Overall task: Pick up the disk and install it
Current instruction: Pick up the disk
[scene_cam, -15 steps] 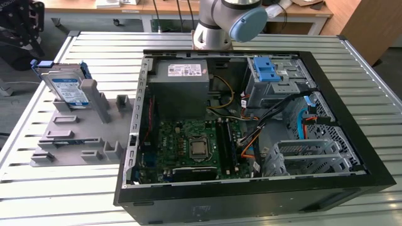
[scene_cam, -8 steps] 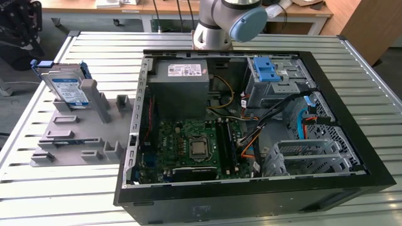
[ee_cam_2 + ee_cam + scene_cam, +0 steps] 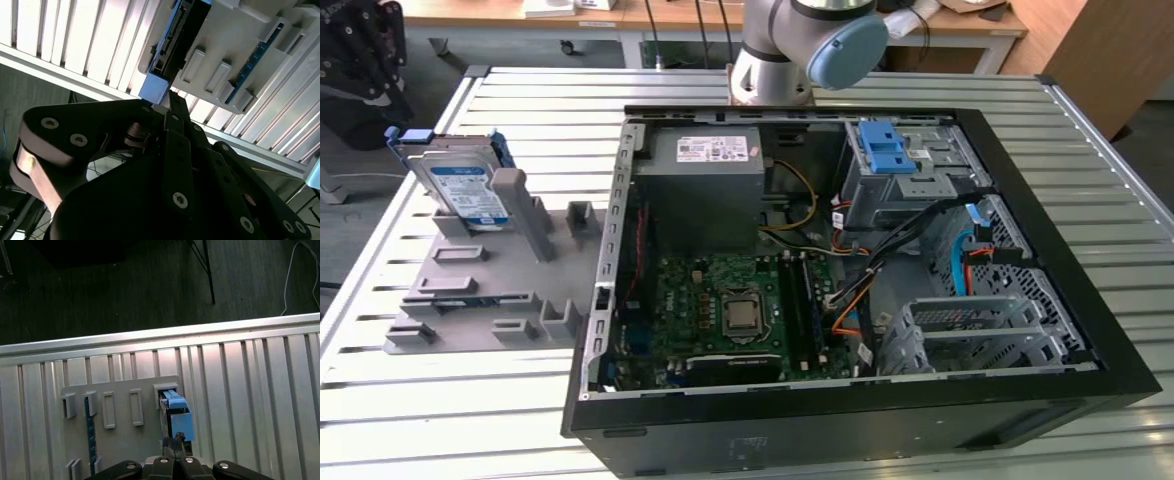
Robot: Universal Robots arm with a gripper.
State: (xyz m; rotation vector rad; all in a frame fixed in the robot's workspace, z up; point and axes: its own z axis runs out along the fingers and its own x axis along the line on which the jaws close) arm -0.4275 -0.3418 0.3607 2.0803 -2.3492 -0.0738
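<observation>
So the disk isn't picked up yet. It stands on edge in a slot of the grey holder, at the holder's end closest to the tabletop's far corner on the exterior view's left. Its label side shows in the exterior view, and it's well apart from the open computer case. In the first wrist view the gripper hangs above the holder, roughly lined up with the disk's blue bracket. In the second wrist view its fingers look pinched together with nothing between them. The step in hand reads as the approach for the grasp. So the big thing is that the fingers need to spread wider than the disk is thick before any descent, otherwise the tips would just land on the top edge and push it into the slot. Best bet is probably to straddle the two flat faces, centred along the top edge. Contact should be on the metal body and not only on the blue plastic, which looks like it could flex or slip. The slot walls hug the disk low down, so only the upper part looks free to grip, and a pull straight along the slot should keep it from binding. The thin blue board in another slot is well apart, so no real clash there.
</observation>
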